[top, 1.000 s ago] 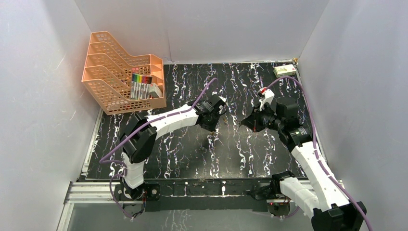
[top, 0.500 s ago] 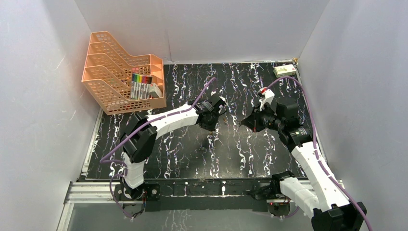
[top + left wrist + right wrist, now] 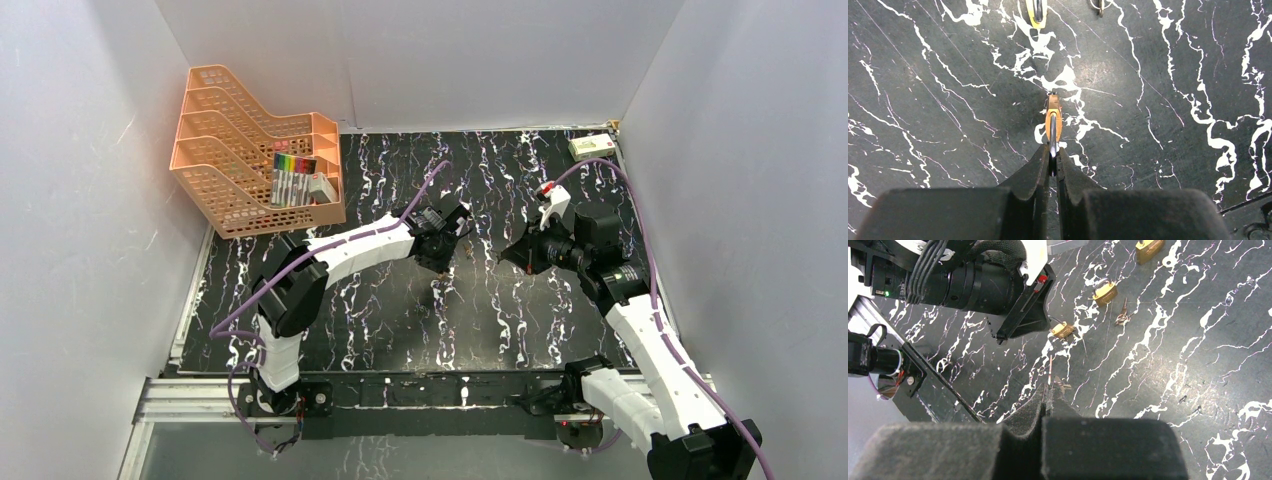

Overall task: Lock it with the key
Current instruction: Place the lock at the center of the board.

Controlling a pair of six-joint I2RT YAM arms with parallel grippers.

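My left gripper is shut on the steel shackle of a small brass padlock, seen edge-on and held above the black marbled table. In the top view the left gripper and right gripper face each other a short gap apart at mid-table. My right gripper is shut on a thin key, seen edge-on and pointing toward the left gripper. The held padlock also shows in the right wrist view, under the left gripper's fingers.
Two more brass padlocks and a loose key lie on the table beyond. Another key lies beside my right fingertips. An orange file rack stands back left. A small box sits back right.
The left wrist has shifted very slightly with the padlock in it. The right arm has stayed put with the key.
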